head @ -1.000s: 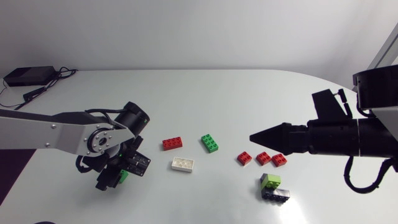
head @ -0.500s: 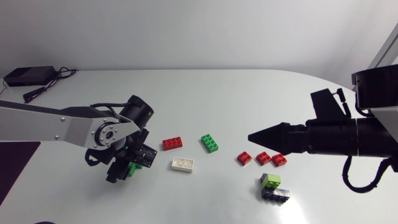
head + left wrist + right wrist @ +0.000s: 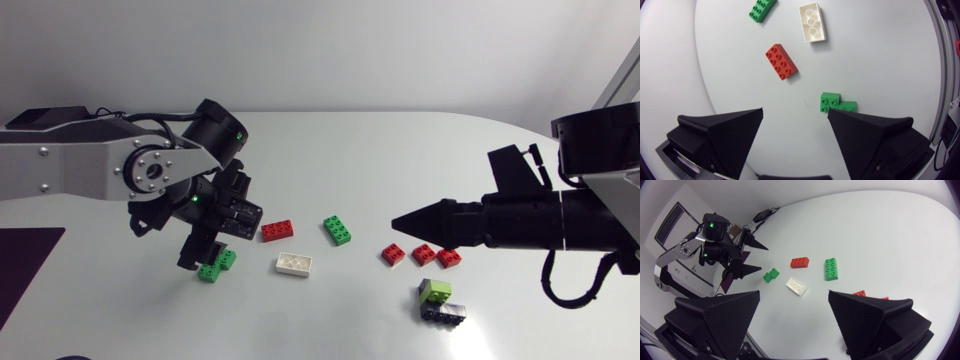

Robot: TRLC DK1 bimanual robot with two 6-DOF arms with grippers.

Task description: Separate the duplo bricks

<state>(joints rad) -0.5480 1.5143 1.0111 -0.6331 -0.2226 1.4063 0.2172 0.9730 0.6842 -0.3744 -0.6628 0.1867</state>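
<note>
A pair of small green bricks (image 3: 215, 265) lies on the table, one stepped onto the other; in the left wrist view the green pair (image 3: 835, 103) sits just ahead of one finger. My left gripper (image 3: 215, 238) hangs open above it, touching nothing. Further on lie a red brick (image 3: 277, 230), a white brick (image 3: 294, 264) and a green brick (image 3: 337, 230). Three small red bricks (image 3: 424, 254) lie in a row under my right gripper (image 3: 398, 221), which is open and empty. A stack of lime, grey and black bricks (image 3: 438, 302) stands near the front edge.
A black box with cables (image 3: 45, 122) sits at the table's far left corner. In the right wrist view the white brick (image 3: 796, 286) lies ahead between the fingers, and the left gripper (image 3: 747, 255) shows beyond the green pair (image 3: 771, 275).
My left arm has risen and swung toward the table's middle, and its gripper has come off the green pair. The pair now lies a little further right. The right arm edged left.
</note>
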